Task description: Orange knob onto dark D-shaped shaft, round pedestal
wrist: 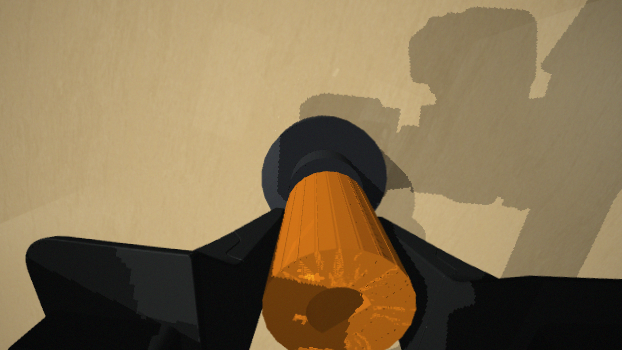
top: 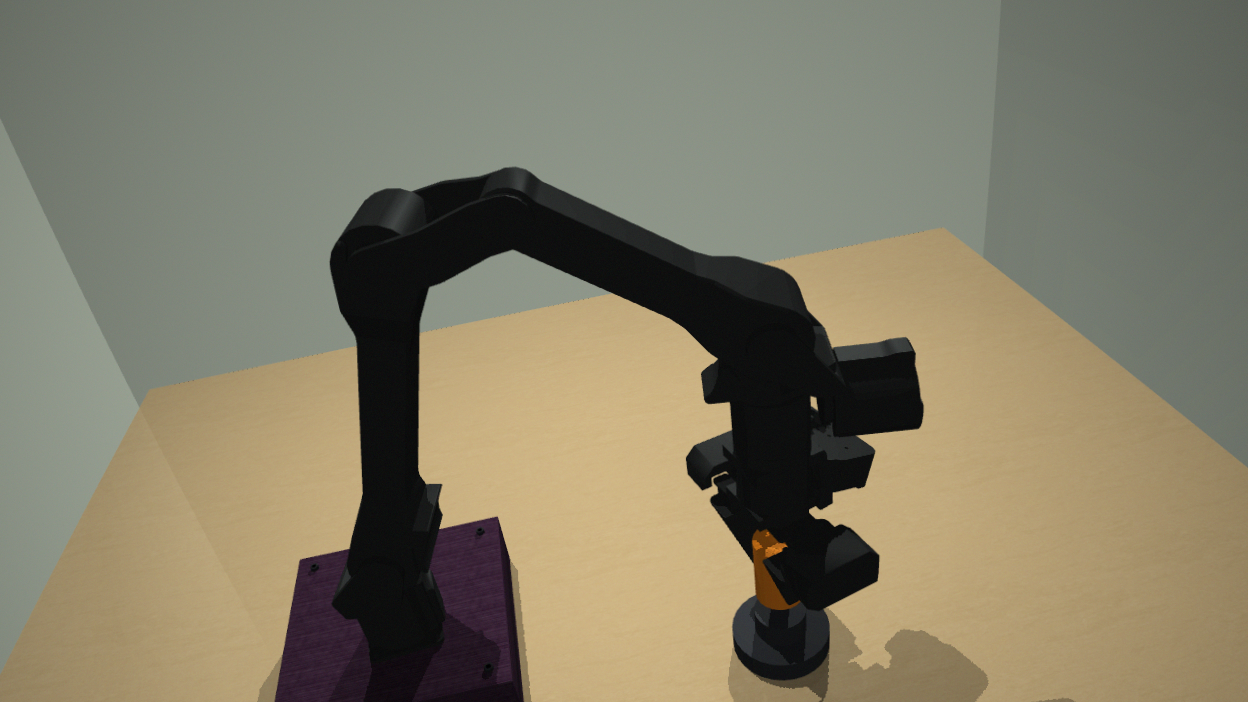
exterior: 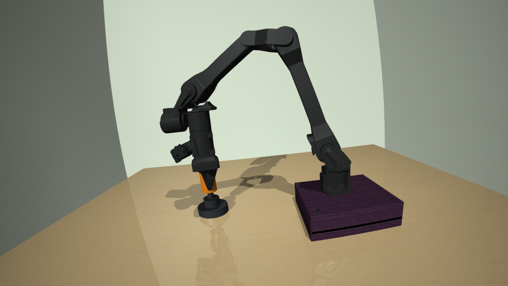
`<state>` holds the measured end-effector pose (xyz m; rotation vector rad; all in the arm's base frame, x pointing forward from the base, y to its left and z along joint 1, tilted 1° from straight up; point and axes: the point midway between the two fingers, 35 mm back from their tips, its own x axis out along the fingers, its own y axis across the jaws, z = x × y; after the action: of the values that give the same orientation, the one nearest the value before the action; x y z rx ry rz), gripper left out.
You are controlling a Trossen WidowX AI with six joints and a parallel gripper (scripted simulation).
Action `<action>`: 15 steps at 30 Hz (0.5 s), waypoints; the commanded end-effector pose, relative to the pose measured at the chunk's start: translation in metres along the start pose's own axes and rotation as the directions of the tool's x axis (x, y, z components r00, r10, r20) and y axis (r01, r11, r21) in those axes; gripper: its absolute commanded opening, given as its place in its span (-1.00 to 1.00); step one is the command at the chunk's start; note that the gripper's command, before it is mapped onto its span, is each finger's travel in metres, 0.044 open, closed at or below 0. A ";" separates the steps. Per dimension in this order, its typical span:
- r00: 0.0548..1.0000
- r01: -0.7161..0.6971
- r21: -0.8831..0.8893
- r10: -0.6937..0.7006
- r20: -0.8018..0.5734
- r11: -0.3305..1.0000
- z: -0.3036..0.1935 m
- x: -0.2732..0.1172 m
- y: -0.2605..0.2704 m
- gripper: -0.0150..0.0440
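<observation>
Shadows of the black jointed arm (top: 610, 248) (exterior: 227, 58) fall across the pale wood-grained worktop (top: 567, 419) (exterior: 117, 220) (wrist: 125, 125), some of them just beside the pedestal. The arm rises from a dark purple, wood-grained rectangular block (top: 471, 593) (exterior: 358, 227) with small dark fasteners near its corners, which sits well apart from the pedestal. Plain grey-green walls stand behind the worktop. Nothing loose lies between the knob and the dark round stepped pedestal (top: 779, 654) (exterior: 213, 210) (wrist: 325, 135), which has a wide disc at the bottom and a narrower collar on top. In the exterior view a short stretch of dark shaft (exterior: 211, 195) shows between the collar and the knob, so the knob is above the pedestal and not seated on it; how far the shaft reaches into the hole is hidden. The black gripper (top: 774, 576) (exterior: 209, 185) (wrist: 327, 221) points down, its fingers partly apart and clamped on the sides of the orange, ribbed, tapering cylindrical knob (top: 768, 580) (exterior: 204, 185) (wrist: 327, 220). A shaded round recess shows in the knob's upper end.
</observation>
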<state>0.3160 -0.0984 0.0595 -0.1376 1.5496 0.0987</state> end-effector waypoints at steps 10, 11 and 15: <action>1.000 0.001 -0.063 -0.001 0.001 0.998 0.001 0.003 -0.001 -0.49; 1.000 0.001 -0.063 -0.001 0.001 0.998 0.001 0.003 -0.001 -0.49; 1.000 0.001 -0.063 -0.001 0.001 0.998 0.001 0.000 0.000 -0.49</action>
<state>0.3163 -0.0990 0.0569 -0.1820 1.5483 0.1428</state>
